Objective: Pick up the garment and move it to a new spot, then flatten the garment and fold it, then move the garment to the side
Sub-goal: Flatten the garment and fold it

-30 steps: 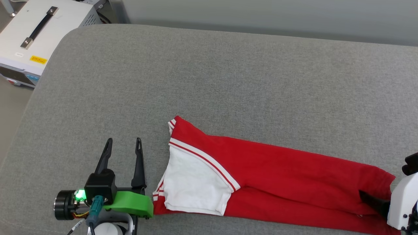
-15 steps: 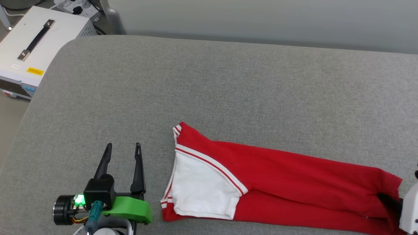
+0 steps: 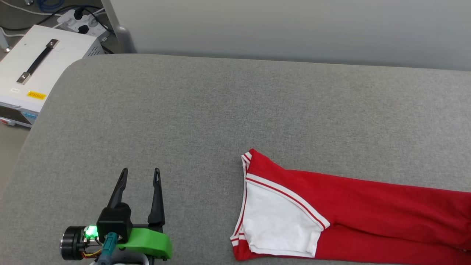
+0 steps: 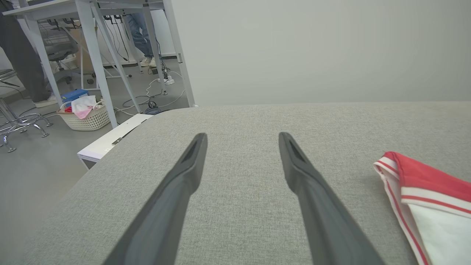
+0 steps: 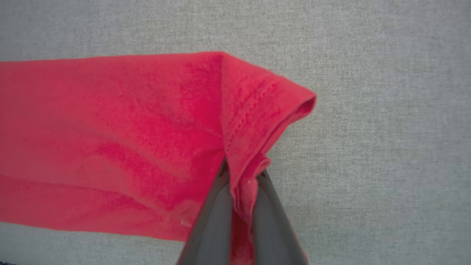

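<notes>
Right gripper [image 5: 244, 167] clamped on the hem of the red, white-sleeved cloth jersey [image 3: 368, 206]; left gripper [image 3: 141, 171] wide open. Looks folded lengthwise; shifting it aside seems pending.

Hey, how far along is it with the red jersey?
Done: the garment looks folded into a long narrow strip on the grey surface. In hand: the right tool is shut on its red end, likely for the move aside. The left tool is open, off the cloth. Left: place it at the side and release.
</notes>
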Robot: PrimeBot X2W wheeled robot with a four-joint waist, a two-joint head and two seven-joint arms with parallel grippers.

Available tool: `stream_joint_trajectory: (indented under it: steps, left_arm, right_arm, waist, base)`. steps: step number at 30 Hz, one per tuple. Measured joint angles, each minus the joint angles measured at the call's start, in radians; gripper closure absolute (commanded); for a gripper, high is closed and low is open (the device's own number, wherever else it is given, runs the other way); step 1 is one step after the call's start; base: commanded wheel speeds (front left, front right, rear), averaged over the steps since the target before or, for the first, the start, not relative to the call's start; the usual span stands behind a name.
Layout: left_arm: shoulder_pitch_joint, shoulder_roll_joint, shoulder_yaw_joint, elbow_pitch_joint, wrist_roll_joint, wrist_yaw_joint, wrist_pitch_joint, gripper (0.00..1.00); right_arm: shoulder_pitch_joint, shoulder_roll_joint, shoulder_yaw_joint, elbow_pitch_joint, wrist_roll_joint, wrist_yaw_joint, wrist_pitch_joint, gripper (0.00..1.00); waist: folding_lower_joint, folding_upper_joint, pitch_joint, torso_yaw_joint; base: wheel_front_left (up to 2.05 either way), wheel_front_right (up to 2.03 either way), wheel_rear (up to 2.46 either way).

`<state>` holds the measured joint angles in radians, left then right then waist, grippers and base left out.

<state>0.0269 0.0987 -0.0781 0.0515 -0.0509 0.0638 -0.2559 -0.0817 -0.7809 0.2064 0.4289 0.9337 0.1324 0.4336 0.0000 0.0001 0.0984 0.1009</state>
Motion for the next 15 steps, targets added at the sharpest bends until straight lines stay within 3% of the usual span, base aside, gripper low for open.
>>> stream_joint_trajectory:
  steps: [8,15]
  left_arm:
    - [0.018,-0.005,0.009,0.005,0.007,-0.016,0.0,0.0]
    - [0.018,-0.009,0.011,0.007,0.009,-0.025,0.0,0.0]
  right_arm:
    - [0.037,-0.01,0.002,-0.192,0.056,-0.001,0.017,1.0]
    - [0.047,0.047,0.009,-0.382,0.095,-0.001,0.083,1.0]
  waist:
    - [0.0,0.0,-0.023,-0.009]
    - [0.0,0.0,-0.021,-0.005]
  base:
    - [0.0,0.0,0.0]
    - [0.0,0.0,0.0]
